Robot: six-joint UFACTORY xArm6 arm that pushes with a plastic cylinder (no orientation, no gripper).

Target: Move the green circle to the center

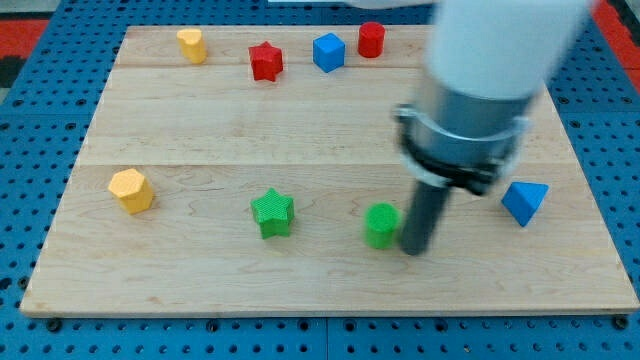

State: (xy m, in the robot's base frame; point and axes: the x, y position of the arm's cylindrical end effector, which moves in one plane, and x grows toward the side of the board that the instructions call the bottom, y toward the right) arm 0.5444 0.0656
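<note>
Green circle (381,224) sits low on the wooden board (200,290), right of centre, with my tip (414,249) touching its right side; I end in a bare rod, no jaws. Green star (272,213) lies to its left, blue triangle (524,201) well to its right.

Single view, high front angle, tilted down, close over wooden board (200,120), arm foreground

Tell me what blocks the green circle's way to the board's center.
Nothing visible does. The green circle sits below the center, my tip right beside it on the view's right. The green star lies off to the left, clear of that path.
</note>
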